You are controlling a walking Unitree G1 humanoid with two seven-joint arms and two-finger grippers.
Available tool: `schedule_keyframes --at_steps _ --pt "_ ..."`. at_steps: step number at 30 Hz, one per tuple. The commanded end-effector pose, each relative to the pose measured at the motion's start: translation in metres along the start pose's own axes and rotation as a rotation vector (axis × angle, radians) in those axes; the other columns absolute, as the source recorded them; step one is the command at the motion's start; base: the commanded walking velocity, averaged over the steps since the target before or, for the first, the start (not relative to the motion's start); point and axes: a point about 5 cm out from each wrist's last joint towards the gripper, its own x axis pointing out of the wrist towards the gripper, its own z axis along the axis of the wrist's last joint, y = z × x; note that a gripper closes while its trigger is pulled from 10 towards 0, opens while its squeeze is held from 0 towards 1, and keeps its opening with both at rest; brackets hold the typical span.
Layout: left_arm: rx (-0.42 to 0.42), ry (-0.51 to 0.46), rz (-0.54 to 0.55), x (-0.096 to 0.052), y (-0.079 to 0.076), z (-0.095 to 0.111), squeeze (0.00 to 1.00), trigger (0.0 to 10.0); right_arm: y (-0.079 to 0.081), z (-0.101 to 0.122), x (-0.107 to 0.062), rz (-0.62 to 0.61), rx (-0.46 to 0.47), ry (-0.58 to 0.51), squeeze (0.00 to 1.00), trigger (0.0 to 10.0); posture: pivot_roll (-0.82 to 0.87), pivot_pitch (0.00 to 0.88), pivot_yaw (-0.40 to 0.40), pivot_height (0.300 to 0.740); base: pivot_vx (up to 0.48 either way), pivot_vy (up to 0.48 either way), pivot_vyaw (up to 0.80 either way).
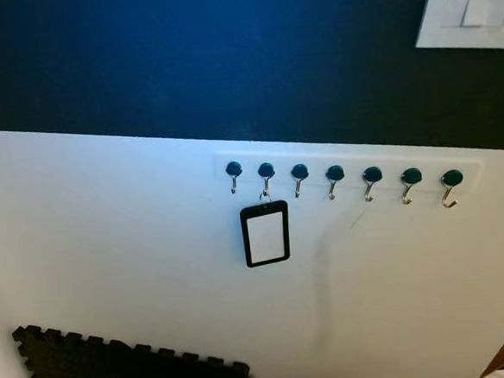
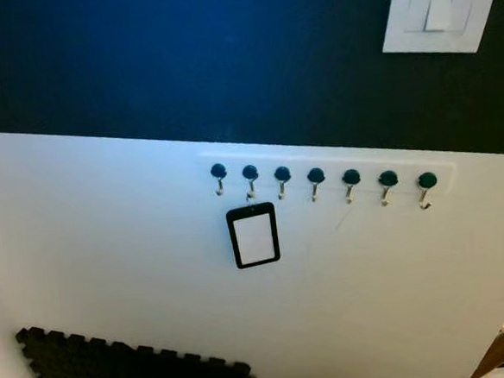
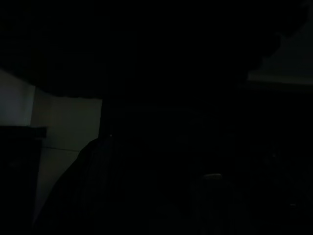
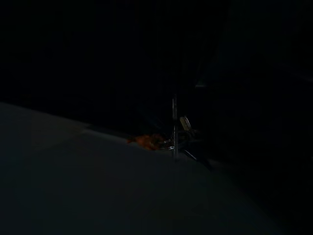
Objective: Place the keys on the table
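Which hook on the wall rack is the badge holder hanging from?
The second from the left: the badge holder hangs from that hook of the rack.

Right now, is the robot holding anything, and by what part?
It cannot be told. Both wrist views are very dark. The right wrist view shows faint metal glints, perhaps keys. A card holder hangs from a wall hook.

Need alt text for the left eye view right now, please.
A black-framed card holder hangs from the second of seven teal-knobbed hooks on a white hook rail on a white wall under a dark blue band, with a dark foam mat below.
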Motion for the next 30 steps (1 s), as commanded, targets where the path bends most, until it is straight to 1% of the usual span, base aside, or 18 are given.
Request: schedule_keyframes --at_steps 1,19,28,30 --pt "0.012 0.015 -0.006 -0.0011 0.0004 -0.0046 0.00 10.0 -0.0024 -0.0038 -0.0019 -0.014 0.003 0.006 0.00 10.0 0.04 0.024 -0.019 0.740 -0.322 0.000 0.00" --pt "0.012 0.018 -0.023 0.0002 -0.0015 -0.0031 0.00 10.0 -0.0014 -0.0025 -0.0013 -0.015 0.002 0.000 0.00 10.0 0.04 0.024 -0.018 0.740 -0.332 0.000 0.00" --pt "0.027 0.013 -0.037 0.0022 -0.0015 0.0020 0.00 10.0 -0.0009 -0.0035 -0.0016 -0.021 0.011 -0.001 0.00 10.0 0.04 0.027 -0.008 0.740 -0.329 0.000 0.00" --pt "0.035 0.016 -0.041 0.0026 -0.0015 0.0024 0.00 10.0 -0.0007 -0.0040 -0.0018 -0.022 0.012 -0.001 0.00 10.0 0.04 0.027 -0.007 0.740 -0.148 0.000 0.00"
